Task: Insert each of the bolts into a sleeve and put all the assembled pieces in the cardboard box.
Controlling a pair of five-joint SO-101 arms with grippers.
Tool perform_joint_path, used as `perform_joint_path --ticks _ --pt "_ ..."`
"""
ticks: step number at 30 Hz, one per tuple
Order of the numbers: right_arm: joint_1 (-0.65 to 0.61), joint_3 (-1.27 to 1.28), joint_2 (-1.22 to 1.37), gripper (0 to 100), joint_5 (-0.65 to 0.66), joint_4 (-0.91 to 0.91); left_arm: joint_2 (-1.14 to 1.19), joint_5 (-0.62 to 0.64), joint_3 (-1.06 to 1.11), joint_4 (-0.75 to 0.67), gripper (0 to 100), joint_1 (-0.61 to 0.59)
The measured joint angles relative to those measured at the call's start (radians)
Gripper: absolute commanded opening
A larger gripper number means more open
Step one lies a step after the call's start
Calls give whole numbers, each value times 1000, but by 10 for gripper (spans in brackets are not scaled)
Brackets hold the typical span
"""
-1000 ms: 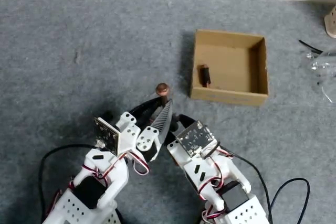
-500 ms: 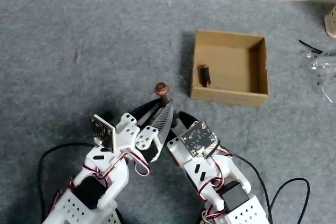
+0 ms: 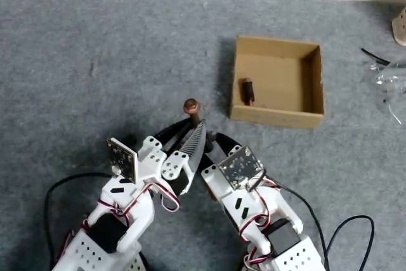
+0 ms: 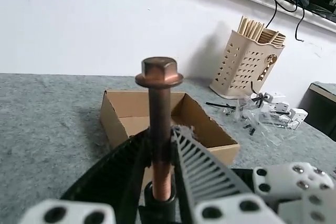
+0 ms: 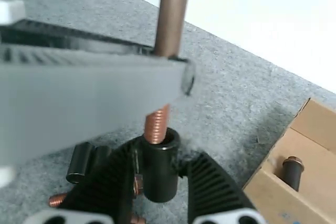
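Note:
My left gripper (image 4: pixel 160 145) is shut on a copper bolt (image 4: pixel 159 114), held upright with its hex head on top; the bolt (image 3: pixel 192 107) also shows in the high view between the two arms. Its threaded end (image 5: pixel 156 124) sits in the mouth of a black sleeve (image 5: pixel 160 169), on which my right gripper (image 5: pixel 160 179) is shut. The cardboard box (image 3: pixel 277 81) lies to the right, beyond the grippers, and holds one assembled piece (image 3: pixel 247 91), also seen as the assembled piece (image 5: pixel 292 170) in the right wrist view.
A loose black sleeve (image 5: pixel 80 163) and copper bolts (image 5: pixel 56 199) lie on the grey carpet beneath the grippers. A beige holder (image 4: pixel 249 61) and clear bags with cables (image 3: pixel 387 74) sit at the far right edge.
The right gripper has risen slightly; both grips are unchanged.

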Motion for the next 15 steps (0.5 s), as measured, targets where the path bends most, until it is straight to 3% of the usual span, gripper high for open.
perform_joint_path --ticks 7,15 --pt "0 0 -2 5 -3 -28 -6 11 0 81 6 107" --pt "-3 0 2 5 -78 -37 -11 9 0 91 6 74"
